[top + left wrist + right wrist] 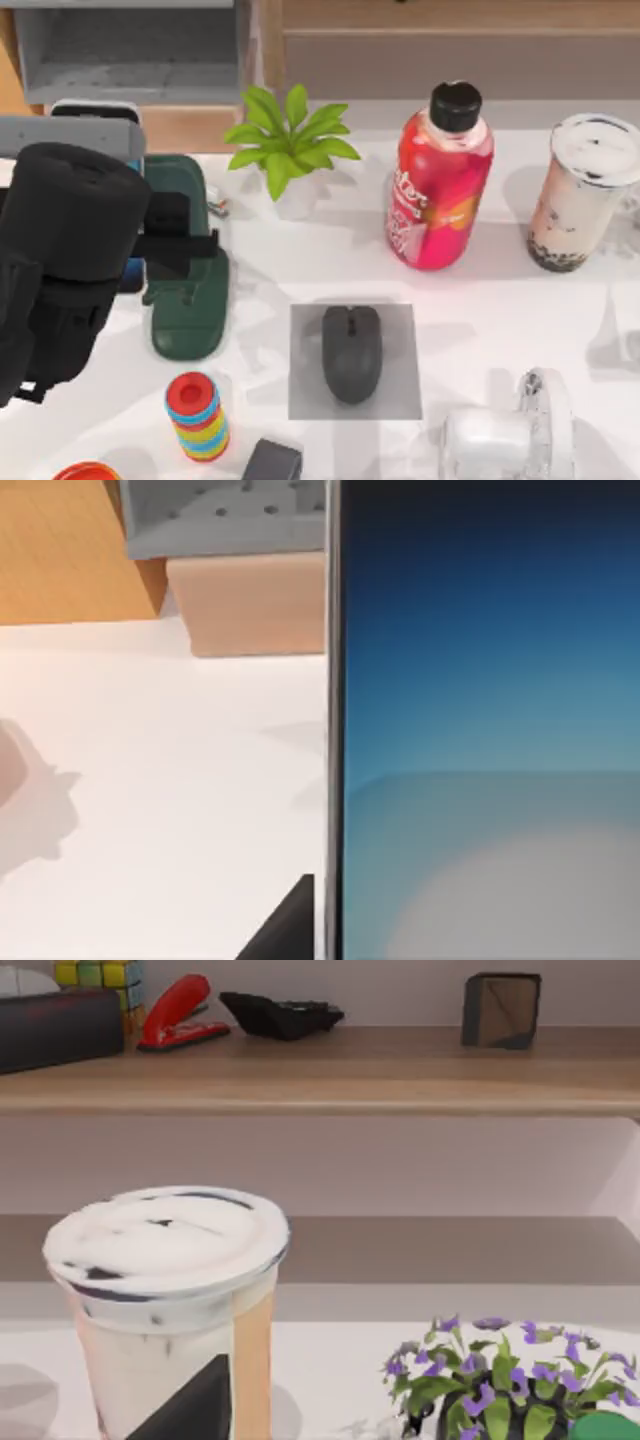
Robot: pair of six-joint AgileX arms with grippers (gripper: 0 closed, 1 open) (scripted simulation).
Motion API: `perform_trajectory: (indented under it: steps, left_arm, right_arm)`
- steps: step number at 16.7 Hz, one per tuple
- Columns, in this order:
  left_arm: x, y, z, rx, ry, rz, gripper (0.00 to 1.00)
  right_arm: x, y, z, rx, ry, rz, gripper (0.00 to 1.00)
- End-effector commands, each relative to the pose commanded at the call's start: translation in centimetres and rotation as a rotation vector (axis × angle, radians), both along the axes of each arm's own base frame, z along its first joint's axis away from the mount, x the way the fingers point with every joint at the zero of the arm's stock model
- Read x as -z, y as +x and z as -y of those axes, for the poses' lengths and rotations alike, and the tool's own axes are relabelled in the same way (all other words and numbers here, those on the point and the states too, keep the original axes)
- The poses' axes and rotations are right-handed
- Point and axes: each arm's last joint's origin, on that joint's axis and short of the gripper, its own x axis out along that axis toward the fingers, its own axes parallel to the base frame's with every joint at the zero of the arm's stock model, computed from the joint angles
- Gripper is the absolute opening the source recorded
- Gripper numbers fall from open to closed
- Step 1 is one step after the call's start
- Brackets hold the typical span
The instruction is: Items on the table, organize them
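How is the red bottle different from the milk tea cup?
The red bottle has a small black screw cap; the milk-tea cup has a wide, flat clear lid. The bottle is bright red-pink with a label; the cup is see-through, showing pale tea and dark pearls at the bottom. Both stand upright on the table.

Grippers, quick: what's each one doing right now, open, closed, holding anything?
Left gripper: shut on the smartphone, at the table's left side.
Right gripper: cannot be told; its wrist camera faces the milk-tea cup.

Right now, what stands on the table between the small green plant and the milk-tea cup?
In the top view, a red drink bottle with a black cap stands upright between the plant and the milk-tea cup, touching neither.
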Motion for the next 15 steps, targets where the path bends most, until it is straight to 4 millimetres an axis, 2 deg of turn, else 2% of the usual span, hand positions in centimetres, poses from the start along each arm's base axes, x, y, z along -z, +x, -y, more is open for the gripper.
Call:
perform_trajectory:
  steps: [4,10,13,15]
  left_arm:
    - [0.4,-1.3,1.8,0.044,-0.105,0.056,0.00]
    - [0.3,-1.5,1.8,0.056,-0.115,0.064,0.00]
    - [-0.6,-2.3,2.5,0.124,-0.159,0.095,0.00]
    - [-1.4,-1.8,3.1,0.142,-0.182,0.114,0.00]
  right_arm:
    - [0.0,0.0,0.0,0.000,0.000,0.000,1.00]
    - [0.0,0.0,0.0,0.000,0.000,0.000,1.00]
    - [0.0,0.0,0.0,0.000,0.000,0.000,1.00]
    - [0.0,0.0,0.0,0.000,0.000,0.000,1.00]
